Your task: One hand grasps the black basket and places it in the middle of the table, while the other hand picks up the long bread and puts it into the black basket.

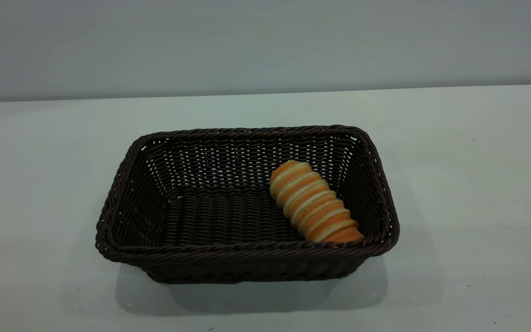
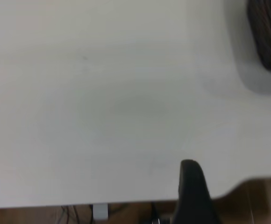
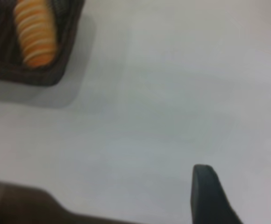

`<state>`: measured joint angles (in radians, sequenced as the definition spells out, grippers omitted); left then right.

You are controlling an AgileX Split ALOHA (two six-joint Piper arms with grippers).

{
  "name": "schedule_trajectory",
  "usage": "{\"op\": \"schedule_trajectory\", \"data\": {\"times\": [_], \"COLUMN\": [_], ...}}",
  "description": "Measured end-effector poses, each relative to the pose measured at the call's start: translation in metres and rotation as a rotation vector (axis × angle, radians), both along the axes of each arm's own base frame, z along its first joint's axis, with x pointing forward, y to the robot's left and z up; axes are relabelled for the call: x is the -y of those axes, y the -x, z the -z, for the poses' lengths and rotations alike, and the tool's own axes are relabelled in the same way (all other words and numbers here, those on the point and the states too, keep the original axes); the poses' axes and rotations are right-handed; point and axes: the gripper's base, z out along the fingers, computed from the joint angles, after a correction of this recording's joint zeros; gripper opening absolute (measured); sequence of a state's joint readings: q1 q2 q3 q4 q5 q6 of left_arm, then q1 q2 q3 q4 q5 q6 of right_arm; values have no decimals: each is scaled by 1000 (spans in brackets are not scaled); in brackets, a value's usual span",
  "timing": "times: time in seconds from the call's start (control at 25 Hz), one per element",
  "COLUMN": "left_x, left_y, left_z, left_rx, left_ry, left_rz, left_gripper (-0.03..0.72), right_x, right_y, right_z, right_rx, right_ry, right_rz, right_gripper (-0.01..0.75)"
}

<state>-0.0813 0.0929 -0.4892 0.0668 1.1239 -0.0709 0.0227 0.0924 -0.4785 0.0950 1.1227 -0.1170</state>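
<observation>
- In the exterior view neither arm is seen, and the table [image 1: 477, 193] is cut off at the left, right and near edges of the picture.
- The lower end of the long bread [image 1: 314, 203] lies just inside the near rim of the black basket [image 1: 247, 251].
- In the left wrist view only one blurred corner of the basket is caught, and a single dark finger [image 2: 194, 191] of the left gripper is shown; its opening cannot be judged.
- In the right wrist view the basket is cropped to one corner, with the bread cut off by the picture's edge.
- Of the right gripper [image 3: 247, 196], one finger [image 3: 210, 193] and a sliver of the other are shown, set apart.
</observation>
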Motion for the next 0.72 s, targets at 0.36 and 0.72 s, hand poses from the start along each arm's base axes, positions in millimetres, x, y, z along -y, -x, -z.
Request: {"op": "schedule_trajectory", "data": {"times": [0.36, 0.72], "left_x": [1, 0], "left_y": [17, 17], "left_z": [2, 2], "left_rx": [104, 102], "left_ry": [1, 3], "left_rz": [-140, -87], "left_gripper": [552, 552], "right_x": [0, 0], "right_y": [0, 0], "right_z": [0, 0], "right_rx": [3, 3], "right_ry": [0, 0], "right_rz": [64, 51], "right_gripper": [336, 334]}}
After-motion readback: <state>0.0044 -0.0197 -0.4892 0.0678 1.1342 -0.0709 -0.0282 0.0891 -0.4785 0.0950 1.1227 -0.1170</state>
